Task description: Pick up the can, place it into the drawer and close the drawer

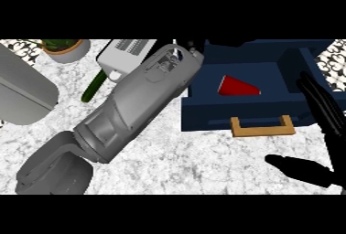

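Far left, at nine o'clock: a grey rounded object (20, 93), cut by the frame edge. At eleven o'clock, a terracotta pot (69, 50) holding a green plant (57, 44). Just right of it, a white toaster-like appliance (123, 55) with slots on top, and below that a dark green cucumber-shaped item (94, 86) lying tilted on the marble counter (196, 160).

Running from seven o'clock up toward twelve, the grey left forearm (128, 109), ending at the left hand (177, 48) by the drawer's upper left corner; hand mostly hidden behind the wrist, so cannot tell whether fingers are curled or straight.

At one to two o'clock, a dark blue drawer (202, 116), pulled open, wooden handle (262, 129) on its front. Inside, a red can (238, 86) lying near the middle of the compartment, not touched by either hand.

At three to four o'clock, the right hand (324, 114), black, fingers straight and extended alongside the drawer's right side, thumb (297, 168) spread below; holding nothing.
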`<action>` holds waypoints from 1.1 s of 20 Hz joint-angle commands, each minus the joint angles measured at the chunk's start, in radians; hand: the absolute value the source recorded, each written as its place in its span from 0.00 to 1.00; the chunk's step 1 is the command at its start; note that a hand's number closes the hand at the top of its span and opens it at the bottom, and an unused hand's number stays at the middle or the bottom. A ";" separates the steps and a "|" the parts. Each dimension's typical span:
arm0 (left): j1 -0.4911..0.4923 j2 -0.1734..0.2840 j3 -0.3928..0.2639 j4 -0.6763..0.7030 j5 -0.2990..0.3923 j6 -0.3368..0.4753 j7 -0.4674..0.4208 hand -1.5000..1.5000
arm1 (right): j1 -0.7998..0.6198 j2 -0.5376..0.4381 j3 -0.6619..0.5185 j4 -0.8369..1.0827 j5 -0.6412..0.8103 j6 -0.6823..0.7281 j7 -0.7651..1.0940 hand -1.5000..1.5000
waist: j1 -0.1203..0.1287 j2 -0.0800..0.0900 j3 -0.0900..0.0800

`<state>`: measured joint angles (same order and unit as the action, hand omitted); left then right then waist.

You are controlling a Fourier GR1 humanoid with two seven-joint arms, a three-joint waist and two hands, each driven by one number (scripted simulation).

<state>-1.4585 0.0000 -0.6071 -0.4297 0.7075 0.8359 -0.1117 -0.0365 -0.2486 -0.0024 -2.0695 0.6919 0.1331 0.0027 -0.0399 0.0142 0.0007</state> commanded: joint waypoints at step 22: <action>0.173 0.299 -0.032 -0.411 -0.127 -0.039 0.286 0.00 | -0.308 0.095 0.001 0.896 0.423 -0.497 -0.109 0.00 | 0.097 -0.019 0.000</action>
<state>-1.3178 0.2245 -0.6250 -0.7552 0.5982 0.8105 0.1185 -0.3078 -0.1658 0.0222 -1.3367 1.1038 -0.3108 -0.0892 0.0442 -0.0187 -0.0154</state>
